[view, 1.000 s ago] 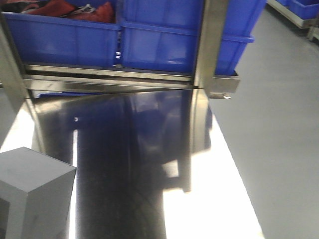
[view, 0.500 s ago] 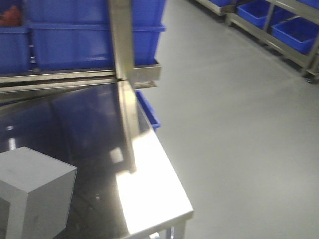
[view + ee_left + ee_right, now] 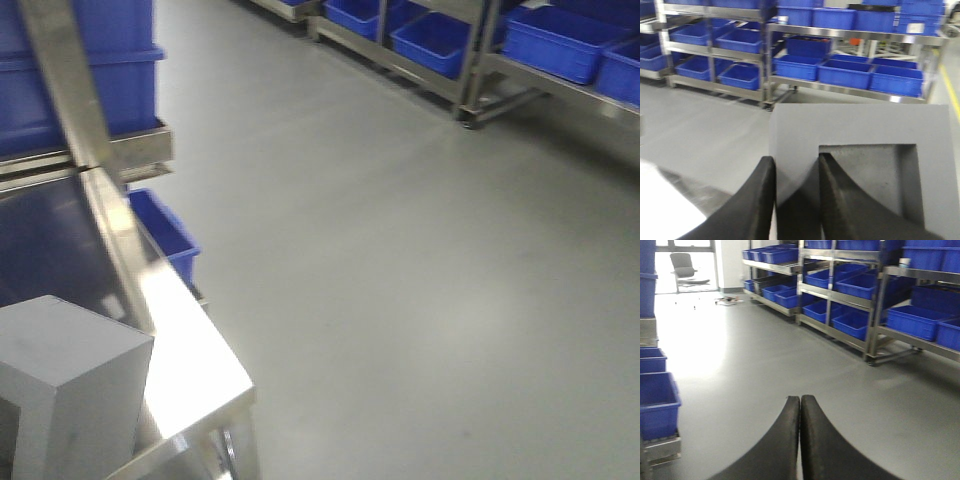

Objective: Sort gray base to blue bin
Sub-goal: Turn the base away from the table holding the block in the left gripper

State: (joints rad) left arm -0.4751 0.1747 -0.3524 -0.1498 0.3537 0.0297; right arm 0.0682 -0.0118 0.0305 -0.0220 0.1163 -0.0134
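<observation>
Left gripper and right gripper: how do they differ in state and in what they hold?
The left gripper is shut on the gray base; the right gripper holds nothing. The left gripper's fingers stand apart, with a wall of the gray base between them; the right gripper's fingers press together with no gap. Both have black, curved fingers.

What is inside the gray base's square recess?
One finger of the left pincer sits in the recess of the gray base, clamping its wall. Otherwise bare; the finger covers the lower left.
</observation>
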